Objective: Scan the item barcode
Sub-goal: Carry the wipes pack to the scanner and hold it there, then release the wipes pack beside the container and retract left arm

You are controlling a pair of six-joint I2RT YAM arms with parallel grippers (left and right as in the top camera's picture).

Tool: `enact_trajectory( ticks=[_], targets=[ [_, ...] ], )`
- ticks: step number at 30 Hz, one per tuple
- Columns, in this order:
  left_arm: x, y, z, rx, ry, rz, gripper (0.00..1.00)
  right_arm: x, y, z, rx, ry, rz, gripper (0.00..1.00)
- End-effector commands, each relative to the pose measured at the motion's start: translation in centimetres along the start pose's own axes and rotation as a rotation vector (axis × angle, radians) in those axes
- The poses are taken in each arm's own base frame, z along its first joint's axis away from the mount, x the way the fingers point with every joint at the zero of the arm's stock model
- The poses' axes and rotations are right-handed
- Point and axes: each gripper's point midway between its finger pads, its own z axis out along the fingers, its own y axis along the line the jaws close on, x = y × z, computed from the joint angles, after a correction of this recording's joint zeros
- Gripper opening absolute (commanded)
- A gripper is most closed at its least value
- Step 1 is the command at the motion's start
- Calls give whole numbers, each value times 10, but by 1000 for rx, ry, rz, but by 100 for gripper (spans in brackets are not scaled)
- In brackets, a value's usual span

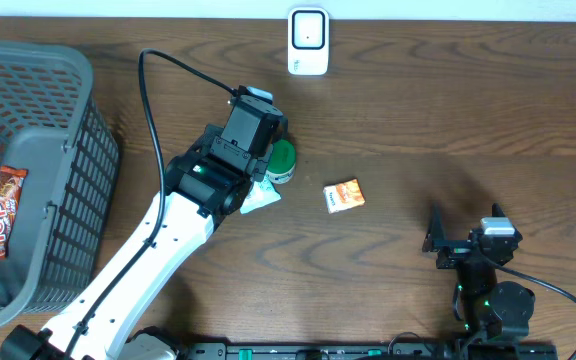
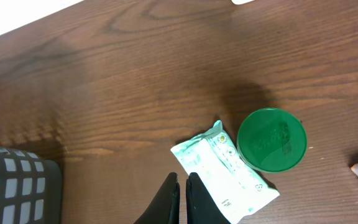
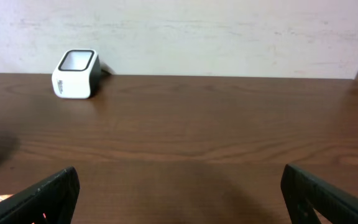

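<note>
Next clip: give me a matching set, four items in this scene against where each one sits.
1. white box-shaped scanner
2. green round-lidded tub
3. small orange packet
4. red snack bar wrapper

A. inside the grey mesh basket
B. far edge of the wooden table
C. alone, mid-table
D. beside the white-green pouch

Pairs: 1-B, 2-D, 3-C, 4-A

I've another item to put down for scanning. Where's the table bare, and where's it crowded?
Bare: the wide stretch between the scanner and the orange box, and the table beyond the open right pincer. Crowded: by the left pincer, where the packet and green tub lie side by side.
</note>
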Motion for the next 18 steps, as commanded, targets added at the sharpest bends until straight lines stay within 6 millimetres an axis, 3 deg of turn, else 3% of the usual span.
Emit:
enact_trajectory(
  ticks=[1,3,5,8,10,13,16,18],
  targets=[
    [-1,12,-2,-44,-9,-62,7,0,2,0,-8,-2,-12,99],
    [-6,29,-8,-92,-37,-106,8,0,2,0,-8,-2,-12,99],
    [-16,52,-19,-139,-76,-155,41,0,2,0,-8,-2,-12,99],
    [-31,103,-42,-208,-147,-293,70,0,2,0,-8,-2,-12,99],
    [-35,141,-61,-257,-192,-407,82,0,2,0,-8,-2,-12,99],
    [-27,200,-90,-340,-230,-574,86,0,2,0,-8,-2,-12,99],
    [2,254,-110,-467,-217,-743,87,0,2,0,-8,-2,-12,99],
    [21,274,-115,-526,-191,-810,87,0,2,0,-8,-2,-12,99]
  ],
)
